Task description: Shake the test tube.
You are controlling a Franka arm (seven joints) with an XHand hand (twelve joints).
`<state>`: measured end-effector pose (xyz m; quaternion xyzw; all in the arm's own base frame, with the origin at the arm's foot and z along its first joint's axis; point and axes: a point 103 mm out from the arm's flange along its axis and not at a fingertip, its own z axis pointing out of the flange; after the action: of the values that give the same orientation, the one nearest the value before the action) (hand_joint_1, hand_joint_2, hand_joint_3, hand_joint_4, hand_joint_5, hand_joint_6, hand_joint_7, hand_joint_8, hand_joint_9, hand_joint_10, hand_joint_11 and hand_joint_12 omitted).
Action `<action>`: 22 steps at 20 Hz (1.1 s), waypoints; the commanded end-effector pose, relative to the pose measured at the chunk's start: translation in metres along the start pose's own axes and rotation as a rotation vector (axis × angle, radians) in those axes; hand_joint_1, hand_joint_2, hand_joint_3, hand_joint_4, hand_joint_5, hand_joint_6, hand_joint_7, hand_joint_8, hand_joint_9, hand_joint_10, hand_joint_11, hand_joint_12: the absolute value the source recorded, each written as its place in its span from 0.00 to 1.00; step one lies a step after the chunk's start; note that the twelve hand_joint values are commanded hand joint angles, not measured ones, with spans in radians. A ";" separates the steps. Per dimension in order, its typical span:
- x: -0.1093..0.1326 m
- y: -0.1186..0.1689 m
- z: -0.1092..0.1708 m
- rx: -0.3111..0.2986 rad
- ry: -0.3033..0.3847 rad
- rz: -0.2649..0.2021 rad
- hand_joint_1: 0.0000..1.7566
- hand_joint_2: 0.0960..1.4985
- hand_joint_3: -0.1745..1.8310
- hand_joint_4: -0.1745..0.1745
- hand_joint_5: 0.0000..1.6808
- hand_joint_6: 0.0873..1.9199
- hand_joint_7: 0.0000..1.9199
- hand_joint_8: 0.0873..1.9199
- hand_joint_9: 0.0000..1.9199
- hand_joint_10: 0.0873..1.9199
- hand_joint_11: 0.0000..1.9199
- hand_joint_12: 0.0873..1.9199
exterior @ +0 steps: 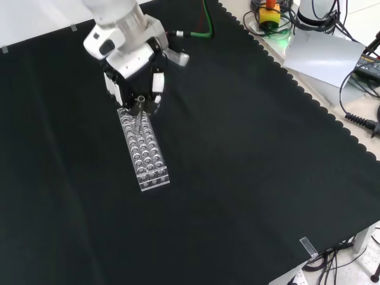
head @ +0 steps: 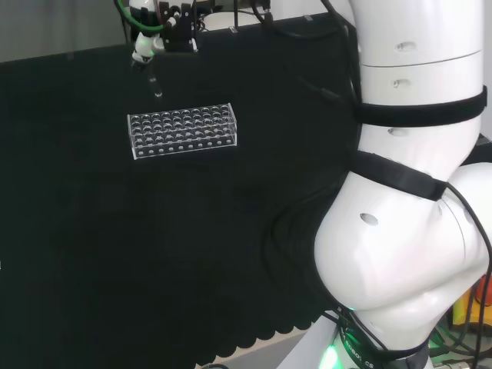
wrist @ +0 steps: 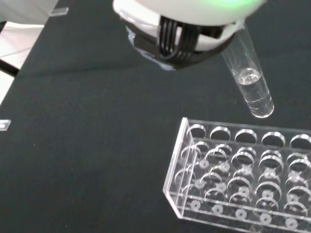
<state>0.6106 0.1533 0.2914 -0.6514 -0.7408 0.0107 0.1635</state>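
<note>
Black cloth [exterior: 249,178] is being used as the cover of the whole bench, with its scalloped edge being shown along the right of the front view. One clear rack [head: 183,131] of many round wells is being seen lying on the cloth, and it is being taken as the landmark for all else.

The test tube [wrist: 249,80] is being held above the cloth, clear of the rack and not seated in any well. In the wrist view it is being shown just beside the rack's end row, its rounded closed end pointing down toward the cloth and its upper part being hidden behind the hand [wrist: 189,29]. Its long axis is being kept near upright, with a slight tilt. A little clear liquid is being carried in its lower part, with the surface being seen as a bright ring.

In the front view the hand [exterior: 135,74] is being seen over the far end of the rack [exterior: 146,151], its fingers being curled round the test tube [exterior: 139,110], whose open mouth is being shown between them and whose body is being pointed down at the rack's far rows. In the head view the hand [head: 157,34] is being seen beyond the rack, near its left end, with the test tube [head: 154,81] hanging below it, closed end toward the rack.
</note>
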 end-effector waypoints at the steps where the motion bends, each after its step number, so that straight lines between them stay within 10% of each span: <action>1: -0.013 -0.013 -0.025 -0.037 0.001 0.024 0.81 0.51 0.25 0.00 0.75 0.26 0.88 0.24 0.66 0.29 0.58 0.51; 15: 0.041 -0.016 -0.025 -0.041 0.036 -0.052 0.81 0.51 0.25 0.00 0.75 0.26 0.88 0.24 0.66 0.29 0.58 0.51; 22: -0.013 -0.026 -0.044 -0.076 -0.012 0.050 0.81 0.51 0.25 0.00 0.75 0.26 0.88 0.24 0.66 0.29 0.58 0.51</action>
<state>0.5982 0.1726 0.3327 -0.6452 -0.7479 -0.0198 0.1548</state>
